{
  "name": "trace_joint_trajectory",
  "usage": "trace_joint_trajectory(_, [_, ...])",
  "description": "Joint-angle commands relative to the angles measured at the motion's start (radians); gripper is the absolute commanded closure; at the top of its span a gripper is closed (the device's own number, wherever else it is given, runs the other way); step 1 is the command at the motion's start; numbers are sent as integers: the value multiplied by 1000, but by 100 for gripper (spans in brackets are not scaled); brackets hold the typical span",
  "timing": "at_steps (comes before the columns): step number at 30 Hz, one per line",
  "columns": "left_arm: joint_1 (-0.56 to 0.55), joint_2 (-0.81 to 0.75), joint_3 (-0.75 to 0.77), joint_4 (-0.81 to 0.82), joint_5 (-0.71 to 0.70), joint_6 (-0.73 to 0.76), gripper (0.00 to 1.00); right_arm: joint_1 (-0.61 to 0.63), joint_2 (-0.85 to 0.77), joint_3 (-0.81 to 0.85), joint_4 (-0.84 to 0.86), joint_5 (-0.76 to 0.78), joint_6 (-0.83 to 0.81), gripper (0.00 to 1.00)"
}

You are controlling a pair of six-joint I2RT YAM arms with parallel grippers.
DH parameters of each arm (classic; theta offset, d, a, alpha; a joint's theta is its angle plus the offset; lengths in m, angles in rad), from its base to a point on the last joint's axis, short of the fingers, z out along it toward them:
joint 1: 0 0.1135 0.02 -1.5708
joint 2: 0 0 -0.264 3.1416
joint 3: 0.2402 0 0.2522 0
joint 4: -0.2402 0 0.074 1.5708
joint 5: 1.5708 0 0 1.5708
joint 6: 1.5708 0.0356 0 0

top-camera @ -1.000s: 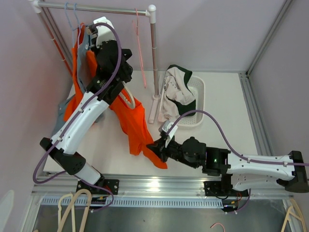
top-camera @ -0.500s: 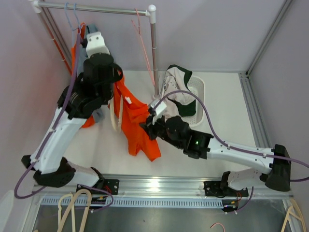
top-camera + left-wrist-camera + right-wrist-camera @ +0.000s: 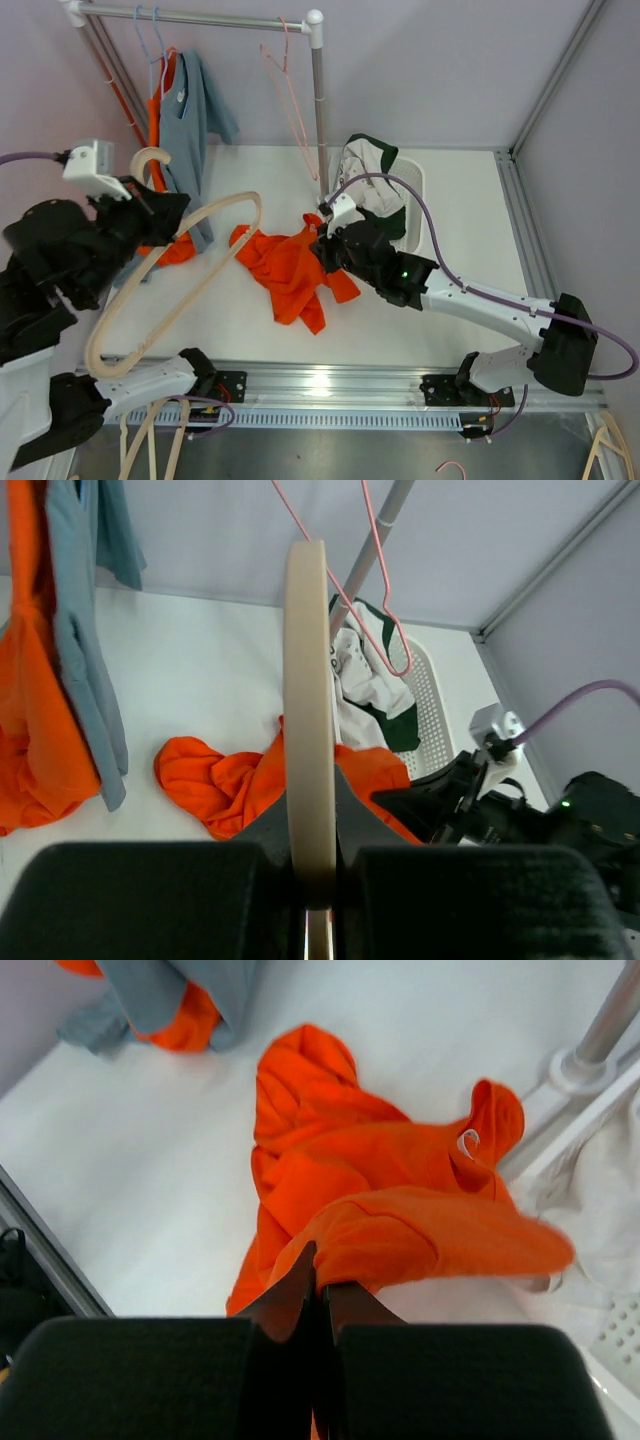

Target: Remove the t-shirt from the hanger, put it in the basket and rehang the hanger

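The orange t-shirt (image 3: 288, 268) lies crumpled on the white table, off the hanger. My right gripper (image 3: 322, 246) is shut on a fold at the shirt's right edge; in the right wrist view the fingertips (image 3: 322, 1285) pinch orange cloth (image 3: 400, 1230) well above the table. My left gripper (image 3: 165, 225) is raised high at the left, shut on the bare cream wooden hanger (image 3: 200, 265). In the left wrist view the hanger (image 3: 308, 680) runs edge-on straight up from between the fingers (image 3: 318, 880), with the t-shirt (image 3: 230, 780) on the table below.
A clothes rack stands at the back left, with its rail (image 3: 200, 17) and post (image 3: 320, 110). On it hang a grey-blue shirt (image 3: 192, 110), an orange garment (image 3: 160, 120) and a pink wire hanger (image 3: 290, 90). A white basket (image 3: 412, 200) holds white and green clothing (image 3: 365, 180).
My left arm swung the hanger away from the rack, toward the front of the table, free of the t-shirt. The shirt dropped onto the table, with my right gripper still shut on it, moved rearward.
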Motion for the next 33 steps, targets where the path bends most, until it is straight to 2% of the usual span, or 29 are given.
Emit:
trace_joint_trajectory(1, [-2,-4,45,-57,-4,14,99,-8,-17,-26,-10,-72,27,100])
trace_joint_trajectory(3, [-2,2,38,-56,-75,26,99,-6,12,0,-21,-122,33,100])
trace_joint_trajectory(5, [2,8,6,-5,-153,47,99,-5,94,60,-51,-143,33,94])
trace_joint_trajectory(6, [10,8,-4,22,-170,79,99,-3,133,84,-64,-151,34,91])
trace_joint_trajectory(8, [74,14,-10,111,-156,131,99,0,252,138,-100,-154,33,92])
trace_joint_trajectory(10, [151,22,-12,160,-97,171,99,8,334,215,-120,-171,30,94])
trace_joint_trajectory(11, [238,24,-24,224,14,187,99,20,405,239,-127,-171,25,94])
trace_joint_trajectory(12, [272,27,-31,251,52,201,99,23,440,297,-136,-169,19,97])
trace_joint_trajectory(15, [314,51,-65,378,131,276,99,37,581,388,-188,-157,19,95])
trace_joint_trajectory(17, [314,94,-59,415,150,308,99,38,647,469,-226,-152,21,79])
trace_joint_trajectory(18, [314,108,-53,433,160,328,99,40,700,492,-238,-140,25,44])
trace_joint_trajectory(19, [314,122,-29,441,158,336,99,40,720,524,-249,-126,27,26])
trace_joint_trajectory(20, [314,131,-24,452,167,348,99,40,734,532,-251,-129,27,18])
trace_joint_trajectory(21, [314,140,-25,466,174,363,99,40,754,540,-252,-128,27,6])
trace_joint_trajectory(22, [314,143,-21,495,175,371,99,40,760,546,-251,-125,30,1])
trace_joint_trajectory(26, [317,166,-9,549,161,426,99,41,826,630,-307,-134,21,1])
trace_joint_trajectory(30, [329,209,-16,615,158,483,99,63,921,725,-403,-1,-1,2])
trace_joint_trajectory(32, [350,228,-25,653,149,489,99,72,949,743,-435,39,1,16])
trace_joint_trajectory(33, [363,237,-24,659,154,485,99,70,948,738,-438,41,5,38])
